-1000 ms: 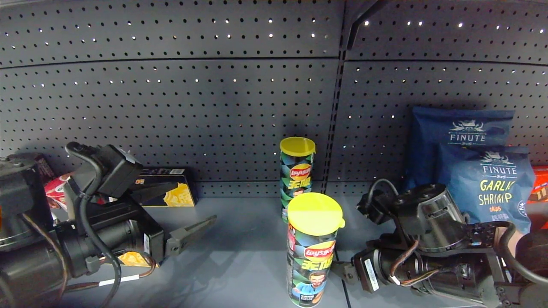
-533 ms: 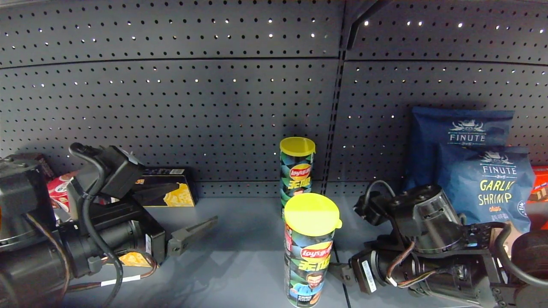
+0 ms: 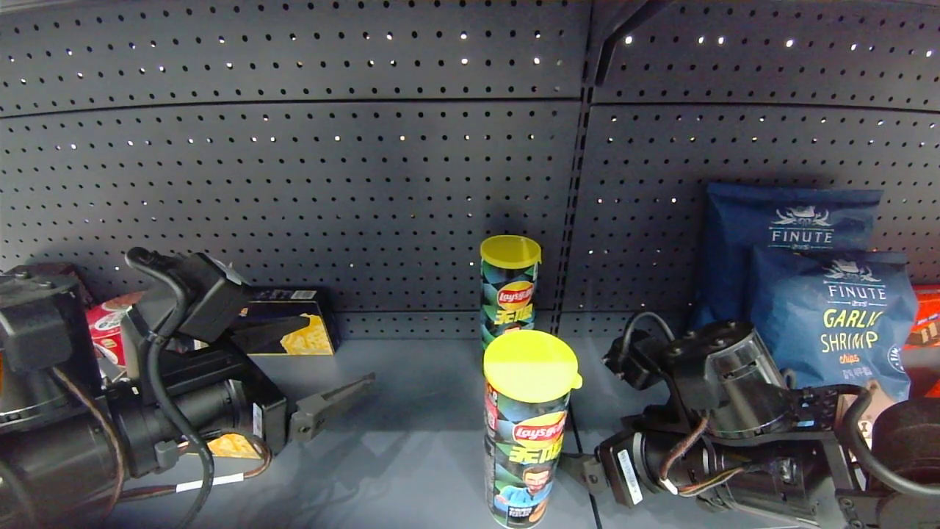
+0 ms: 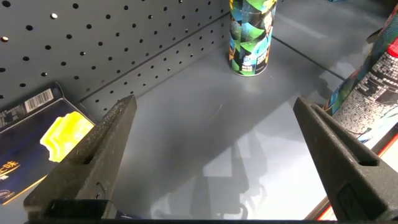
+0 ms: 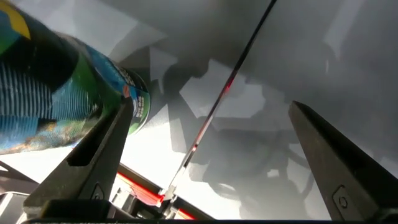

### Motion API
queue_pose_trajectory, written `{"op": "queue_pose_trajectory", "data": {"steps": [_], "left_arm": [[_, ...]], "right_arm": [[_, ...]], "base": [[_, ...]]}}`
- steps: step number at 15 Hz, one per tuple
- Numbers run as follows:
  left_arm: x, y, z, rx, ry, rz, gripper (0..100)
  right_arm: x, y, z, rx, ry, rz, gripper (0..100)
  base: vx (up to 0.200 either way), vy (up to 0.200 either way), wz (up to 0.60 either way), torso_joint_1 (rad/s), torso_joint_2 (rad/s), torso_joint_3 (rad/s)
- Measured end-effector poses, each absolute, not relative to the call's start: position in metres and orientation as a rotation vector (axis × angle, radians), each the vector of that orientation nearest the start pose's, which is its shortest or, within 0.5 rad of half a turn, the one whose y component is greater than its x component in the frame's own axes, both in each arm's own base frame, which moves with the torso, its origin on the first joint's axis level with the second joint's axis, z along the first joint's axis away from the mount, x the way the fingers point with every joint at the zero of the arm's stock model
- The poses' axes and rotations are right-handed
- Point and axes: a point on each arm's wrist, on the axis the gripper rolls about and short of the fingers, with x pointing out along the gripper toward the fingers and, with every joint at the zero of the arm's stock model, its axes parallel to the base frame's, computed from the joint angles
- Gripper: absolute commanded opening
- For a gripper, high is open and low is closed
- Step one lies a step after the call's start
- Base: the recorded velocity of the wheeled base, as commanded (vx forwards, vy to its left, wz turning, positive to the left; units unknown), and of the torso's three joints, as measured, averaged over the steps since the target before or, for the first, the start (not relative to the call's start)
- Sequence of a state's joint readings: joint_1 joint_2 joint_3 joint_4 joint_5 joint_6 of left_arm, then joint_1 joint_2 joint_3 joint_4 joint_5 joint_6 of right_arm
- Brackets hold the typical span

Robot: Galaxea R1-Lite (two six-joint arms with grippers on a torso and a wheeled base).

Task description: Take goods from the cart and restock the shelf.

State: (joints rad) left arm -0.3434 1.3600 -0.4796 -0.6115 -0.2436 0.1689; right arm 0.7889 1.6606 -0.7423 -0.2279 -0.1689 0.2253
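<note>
The yellow-lidded cylindrical chip can (image 3: 530,441) was shifted slightly left, upright on the grey metal shelf (image 3: 411,455). Right tool (image 5: 211,109) and left tool (image 4: 214,102) were spread apart. Positioning was judged nearly complete.

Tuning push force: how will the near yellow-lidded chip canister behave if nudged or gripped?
The near canister is tall, narrow and upright on the shelf, so a high push would likely tip it, then it may roll. It looks like a rigid tube, probably holding shape when gripped.

matt metal shelf (image 3: 411,411), glossy chip can (image 3: 527,433)
</note>
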Motion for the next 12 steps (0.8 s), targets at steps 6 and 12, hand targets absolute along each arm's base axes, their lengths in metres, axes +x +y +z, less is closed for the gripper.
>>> {"op": "queue_pose_trajectory", "data": {"steps": [6, 12], "left_arm": [[0.1898, -0.0744, 0.1784, 0.177, 0.227, -0.609, 100], [0.1896, -0.0742, 0.1778, 0.177, 0.229, -0.609, 100]], "right_arm": [[0.1931, 0.1909, 0.1407, -0.114, 0.681, 0.521, 100], [0.1926, 0.1910, 0.1407, -0.115, 0.681, 0.522, 100]], "base": [[0.000, 0.000, 0.00, 0.000, 0.00, 0.000], [0.000, 0.000, 0.00, 0.000, 0.00, 0.000]]}}
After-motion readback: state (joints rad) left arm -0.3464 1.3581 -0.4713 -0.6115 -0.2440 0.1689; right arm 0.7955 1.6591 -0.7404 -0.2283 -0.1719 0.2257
